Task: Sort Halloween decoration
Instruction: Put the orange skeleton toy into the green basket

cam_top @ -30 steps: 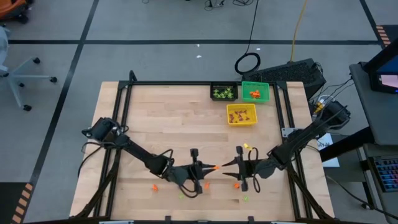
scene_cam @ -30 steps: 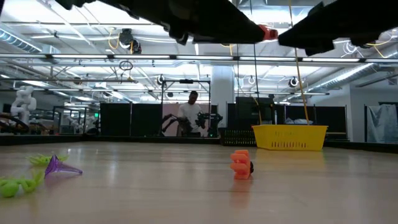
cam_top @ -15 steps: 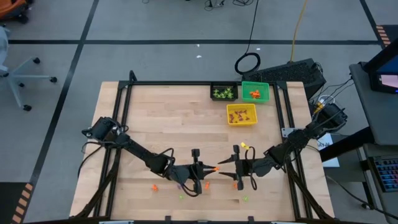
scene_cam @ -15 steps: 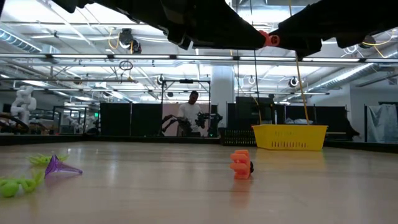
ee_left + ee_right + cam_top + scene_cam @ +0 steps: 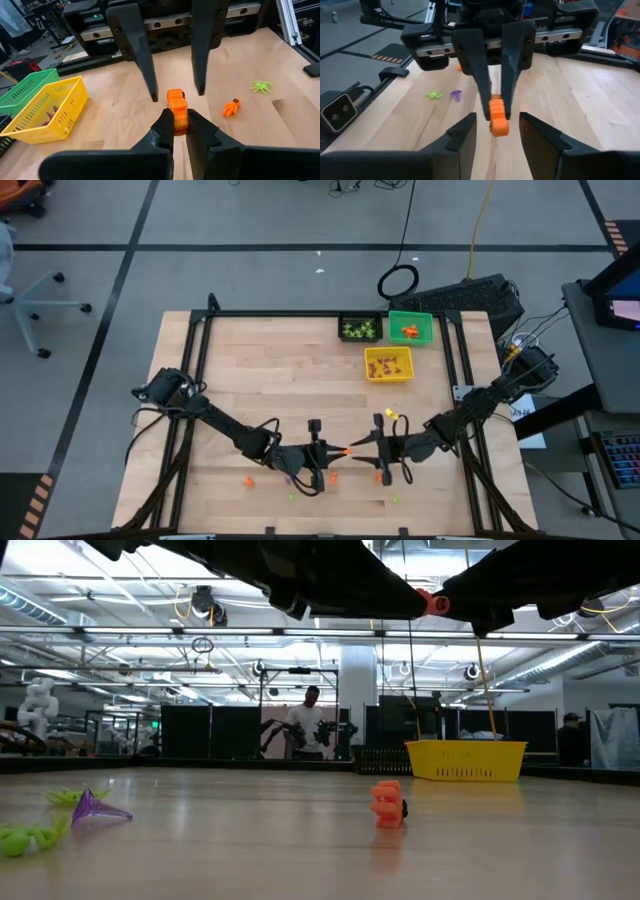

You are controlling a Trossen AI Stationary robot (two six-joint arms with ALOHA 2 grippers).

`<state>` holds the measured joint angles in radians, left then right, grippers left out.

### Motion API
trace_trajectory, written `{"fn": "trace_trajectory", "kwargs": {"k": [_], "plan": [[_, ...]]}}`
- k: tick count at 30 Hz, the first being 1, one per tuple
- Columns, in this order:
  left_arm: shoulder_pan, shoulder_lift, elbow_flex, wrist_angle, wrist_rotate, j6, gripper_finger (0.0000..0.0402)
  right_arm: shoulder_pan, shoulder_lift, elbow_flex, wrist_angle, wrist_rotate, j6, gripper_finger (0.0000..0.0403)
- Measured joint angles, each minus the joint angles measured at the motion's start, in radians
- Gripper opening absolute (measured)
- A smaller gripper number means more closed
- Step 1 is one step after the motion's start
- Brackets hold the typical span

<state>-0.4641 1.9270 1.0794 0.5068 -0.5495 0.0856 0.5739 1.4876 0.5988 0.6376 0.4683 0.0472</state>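
A small orange ribbed trinket (image 5: pixel 176 102) sits between the fingers of my left gripper (image 5: pixel 341 450), near the table's middle front and lifted off the wood. My right gripper (image 5: pixel 364 445) faces it from the right, open. Its two fingers (image 5: pixel 146 65) stand on either side of the trinket without touching it. In the low view the held trinket (image 5: pixel 432 602) shows high above the table. Loose pieces lie on the wood: an orange one (image 5: pixel 387 805), a purple one (image 5: pixel 95 808) and a light-green one (image 5: pixel 28 838). My left gripper pinches the orange trinket's nearer end (image 5: pixel 178 121) between its two fingers. The fingers come in level from the table's left. The farther end (image 5: pixel 498 127) sticks out past the fingertips toward the right gripper. The trinket is lifted clear of the table.
Near the table's far edge stand a black bin (image 5: pixel 359 329), a green bin (image 5: pixel 425 335) and a yellow bin (image 5: pixel 388 376), each holding small pieces. More orange trinkets (image 5: pixel 248 480) and green ones (image 5: pixel 393 499) lie near the front edge. People show in the room behind the table.
My right gripper has moved a little toward the table's left, closing in on the left gripper, so its open fingers now stand around the held orange trinket. The left gripper has kept its hold.
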Motion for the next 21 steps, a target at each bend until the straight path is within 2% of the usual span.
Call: {"fn": "trace_trajectory", "kwargs": {"k": [17, 21], "plan": [[0.006, 0.0, 0.0, -0.001, 0.0, -0.001, 0.0022, -0.01, 0.047, 0.0, 0.047, 0.0, -0.026, 0.0134], [0.006, 0.0, 0.0, -0.003, 0.0, -0.001, 0.0022, -0.011, 0.047, 0.0, 0.047, 0.0, -0.026, 0.0119]]}}
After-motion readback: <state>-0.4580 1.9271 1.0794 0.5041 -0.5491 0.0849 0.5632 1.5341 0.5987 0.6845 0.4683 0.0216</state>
